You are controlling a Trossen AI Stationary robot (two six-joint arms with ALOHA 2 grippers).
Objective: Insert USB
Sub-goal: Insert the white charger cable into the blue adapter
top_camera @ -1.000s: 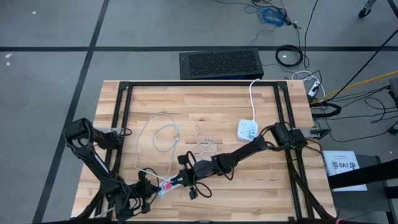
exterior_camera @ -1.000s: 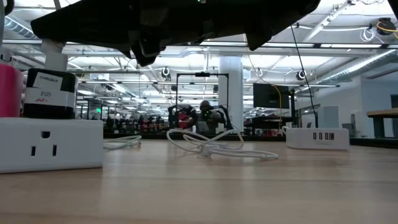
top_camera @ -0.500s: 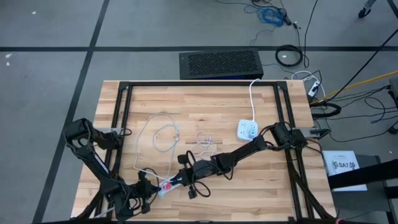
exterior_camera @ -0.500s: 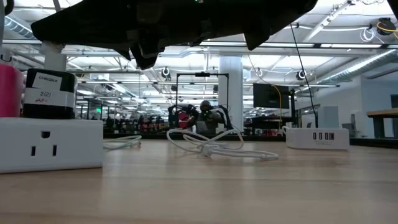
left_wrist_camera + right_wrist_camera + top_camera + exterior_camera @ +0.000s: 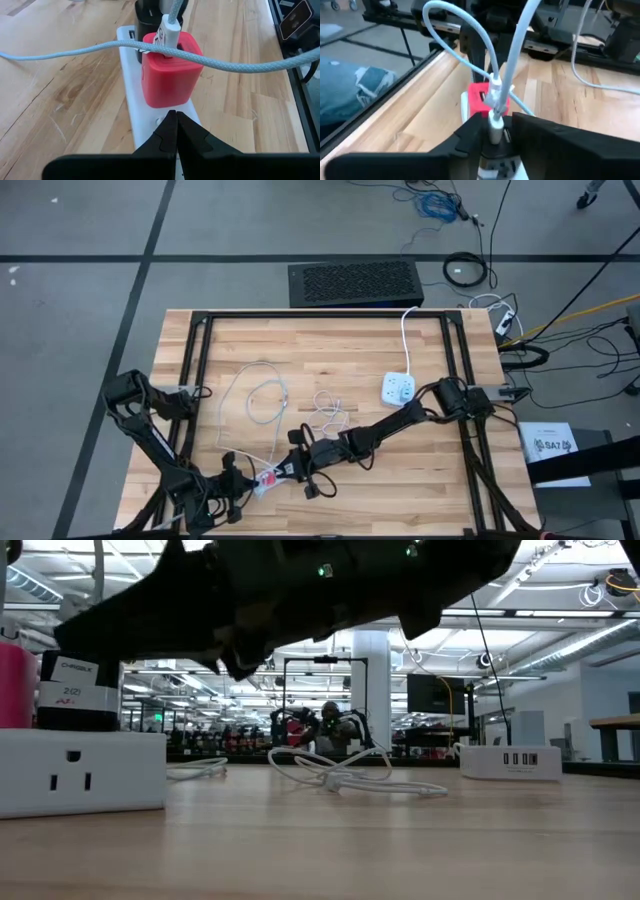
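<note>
A white power strip lies near the table's front left. It carries a red cube charger and a black charger. A white USB plug stands in the red charger's top, and its pale braided cable runs off across it. My left gripper is shut, with its tips on the strip just in front of the red charger. My right gripper comes in level from the table's right and is open. Its fingers stand on either side of a second upright plug over the black charger. My left gripper presses its shut fingertips on the strip's top face, at the end beside the red charger. It slants down from the table's near left. The strip lies flat on the table. My right gripper has one finger close beside the upright plug; I cannot tell whether it touches.
Loose white cables lie coiled mid-table. A second white power strip, with a cord running to the far edge, sits to the right. Black frame rails run along both sides. A black box stands beyond the far edge.
In the low view my right gripper's dark outline over the chargers has shifted. It now slopes lower on the left, over the black charger. The strip, the chargers and my left gripper have stayed where they were.
</note>
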